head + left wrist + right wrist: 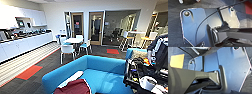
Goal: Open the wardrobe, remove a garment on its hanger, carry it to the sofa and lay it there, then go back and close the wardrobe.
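At approx 9 o'clock in our head view runs a white counter (pixel 25 42) w/ appliances along the wall; at 11 o'clock, a small white table (pixel 73 40) w/ white chairs (pixel 67 50) round it; at 12 to 1 o'clock, wooden doors (pixel 96 27) and a glass partition; at 6 o'clock, close below us, the sofa (pixel 100 72), and on its seat at approx 7 o'clock the garment (pixel 75 87), dark red w/ a white sleeve stretched out beside it; we can't make out the hanger; at 3 to 4 o'clock stands a dark cart (pixel 147 72) loaded w/ gear, touching or just beside the sofa's arm; we judge the laying step done or nearly so, since the jacket rests on the cushion, w/ the return to the wardrobe and shutting its doors left; that calls for turning the base away from the sofa w/o clipping the cart; both wrist views look down past robot plates onto dark carpet, so arms seem lowered, clear of the sofa; whether either pincer is released or clenched, we can't tell.
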### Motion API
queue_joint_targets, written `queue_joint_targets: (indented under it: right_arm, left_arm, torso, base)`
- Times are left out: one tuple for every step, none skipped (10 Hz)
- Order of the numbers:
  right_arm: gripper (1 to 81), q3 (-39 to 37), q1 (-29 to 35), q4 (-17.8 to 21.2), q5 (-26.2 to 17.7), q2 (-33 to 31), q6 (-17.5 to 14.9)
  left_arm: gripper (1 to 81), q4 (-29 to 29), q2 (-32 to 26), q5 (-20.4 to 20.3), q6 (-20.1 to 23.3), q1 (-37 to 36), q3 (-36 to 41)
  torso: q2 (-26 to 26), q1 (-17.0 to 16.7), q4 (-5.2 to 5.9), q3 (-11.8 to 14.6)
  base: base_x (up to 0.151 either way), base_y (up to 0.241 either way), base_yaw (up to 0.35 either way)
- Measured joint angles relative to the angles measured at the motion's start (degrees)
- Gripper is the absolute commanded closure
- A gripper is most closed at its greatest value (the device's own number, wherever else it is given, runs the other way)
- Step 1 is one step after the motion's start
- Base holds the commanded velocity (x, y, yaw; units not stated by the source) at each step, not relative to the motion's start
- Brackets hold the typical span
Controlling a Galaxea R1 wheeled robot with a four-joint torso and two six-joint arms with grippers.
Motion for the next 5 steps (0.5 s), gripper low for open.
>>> queue_joint_targets:
  right_arm:
    - [1.0, 0.0, -0.06, 0.0, 0.0, 0.0, 0.02]
    - [1.0, -0.01, -0.02, 0.0, -0.01, 0.0, 0.0]
    - [1.0, -0.01, 0.06, 0.0, 0.02, 0.02, 0.0]
    - [1.0, -0.04, 0.06, 0.0, 0.02, -0.02, 0.02]
    - [1.0, -0.01, -0.22, 0.0, 0.0, 0.02, 0.02]
  left_arm:
    - [1.0, 0.02, 0.0, 0.0, 0.0, 0.07, 0.0]
    - [1.0, 0.02, 0.0, 0.01, 0.02, 0.21, 0.0]
    - [1.0, 0.02, -0.02, 0.01, 0.02, 0.02, 0.0]
    - [1.0, 0.02, -0.02, 0.01, 0.02, -0.06, 0.0]
    - [1.0, 0.02, -0.05, 0.01, 0.02, 0.18, 0.0]
  torso:
    - [0.0, -0.02, 0.0, 0.0]
    - [0.0, -0.02, 0.0, 0.0]
    - [0.0, 0.0, -0.02, 0.0]
    - [0.0, 0.0, -0.02, 0.0]
    - [-0.02, -0.07, -0.02, 0.0]
  base:
    - [-0.077, 0.0, 0.0]
    - [-0.077, 0.0, 0.0]
    - [-0.076, 0.0, 0.0]
    - [-0.067, 0.0, 0.0]
    - [0.0, 0.0, 0.0]
